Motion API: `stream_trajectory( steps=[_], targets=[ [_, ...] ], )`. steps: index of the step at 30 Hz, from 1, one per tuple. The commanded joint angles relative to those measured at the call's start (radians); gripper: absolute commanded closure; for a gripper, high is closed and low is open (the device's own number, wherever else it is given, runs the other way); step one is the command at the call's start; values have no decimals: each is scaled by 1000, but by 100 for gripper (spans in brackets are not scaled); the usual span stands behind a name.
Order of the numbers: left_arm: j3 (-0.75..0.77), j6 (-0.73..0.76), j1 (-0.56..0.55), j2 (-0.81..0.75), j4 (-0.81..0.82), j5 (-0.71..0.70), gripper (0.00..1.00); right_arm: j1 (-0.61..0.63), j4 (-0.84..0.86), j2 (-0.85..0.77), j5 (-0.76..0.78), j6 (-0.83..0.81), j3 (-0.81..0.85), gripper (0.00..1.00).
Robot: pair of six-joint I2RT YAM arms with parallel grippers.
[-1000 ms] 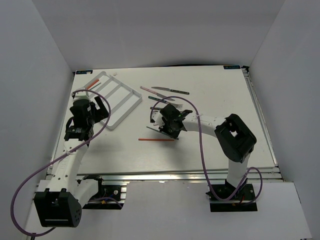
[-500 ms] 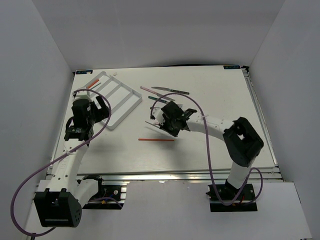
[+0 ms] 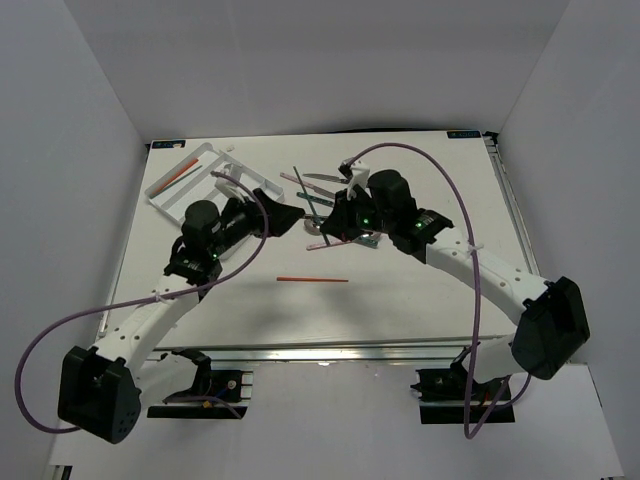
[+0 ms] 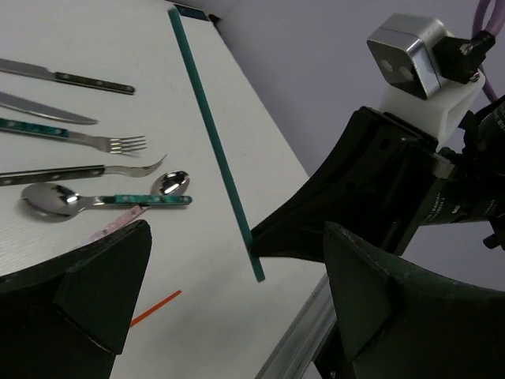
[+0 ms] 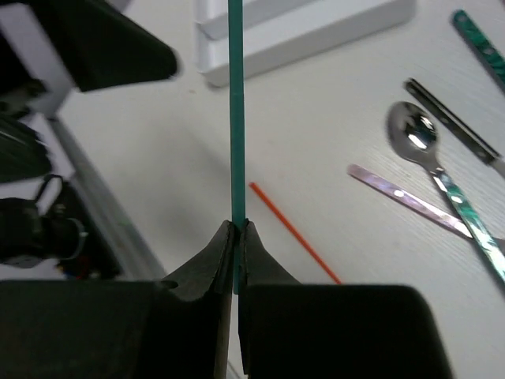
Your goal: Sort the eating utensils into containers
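Note:
My right gripper (image 5: 237,230) is shut on the lower end of a teal chopstick (image 5: 235,103) and holds it above the table, pointing away. In the top view my right gripper (image 3: 325,222) faces my left gripper (image 3: 292,219) at mid-table. In the left wrist view the teal chopstick (image 4: 213,142) crosses the gap ahead of my open, empty left gripper (image 4: 237,308), not touching its fingers. The white tray (image 3: 190,160) lies far left with a red chopstick (image 3: 180,172) in it. An orange chopstick (image 3: 312,280) lies on the table.
Loose knives, forks and spoons (image 3: 335,185) lie behind the grippers. The left wrist view shows a teal-handled spoon (image 4: 95,199), a fork (image 4: 79,138) and a pink handle (image 4: 114,225). My left arm covers part of the tray.
My right gripper rose from the table with the teal chopstick and moved back. My left arm swung from beside the tray to the table's middle, facing the right gripper.

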Motion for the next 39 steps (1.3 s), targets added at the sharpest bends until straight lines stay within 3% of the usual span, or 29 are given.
stream_trajectory(
  steps=[1, 3, 6, 9, 10, 13, 14, 15, 16, 18, 20, 21, 24, 28, 30, 33, 35, 36, 39],
  targets=[
    [54, -31, -45, 28, 122, 15, 2, 12, 119, -47, -171, 182, 20, 100],
    [64, -39, -54, 51, 135, 12, 3, 14, 123, -72, -188, 192, 22, 100],
    [74, -50, -71, 89, 157, 7, 13, 23, 126, -84, -211, 201, 23, 100],
    [81, -80, -85, 115, 200, 4, 33, 27, 120, -84, -211, 200, 25, 100],
    [87, -85, -92, 132, 207, 7, 53, 29, 122, -86, -213, 201, 23, 100],
    [120, -85, -102, 155, 188, 2, 83, 27, 132, -87, -202, 209, 19, 100],
    [133, -67, -102, 160, 170, -11, 100, 27, 133, -89, -197, 214, 14, 100],
    [150, -45, -102, 168, 100, -24, 100, 24, 157, -100, -191, 214, 5, 99],
    [204, 47, -100, 183, 45, -42, 100, 18, 154, -106, -182, 214, 2, 71],
    [302, 207, -99, 213, -240, -233, 100, -29, 145, -152, -133, 218, -20, 14],
    [458, 456, -97, 303, -447, -489, 100, -66, 93, -243, -70, 214, -87, 11],
    [500, 543, -96, 345, -470, -748, 100, -97, 79, -274, -12, 203, -112, 11],
    [584, 871, -33, 520, -331, -1052, 100, -120, 30, -380, 28, 157, -188, 11],
    [681, 1010, 175, 700, -76, -981, 100, -121, -15, -445, -2, 145, -224, 11],
    [742, 1145, 211, 816, 64, -989, 100, -121, -60, -471, -62, 130, -241, 11],
    [880, 1252, 269, 960, 61, -990, 100, -120, -101, -555, -32, 97, -308, 11],
    [896, 1358, 299, 996, 53, -959, 100, -121, -91, -633, -21, 96, -357, 11],
    [852, 1377, 312, 999, 134, -953, 100, -120, -81, -652, -32, 97, -395, 11],
    [937, 1377, 349, 1059, 73, -907, 100, -120, -65, -679, -64, 108, -432, 11]
  ],
)
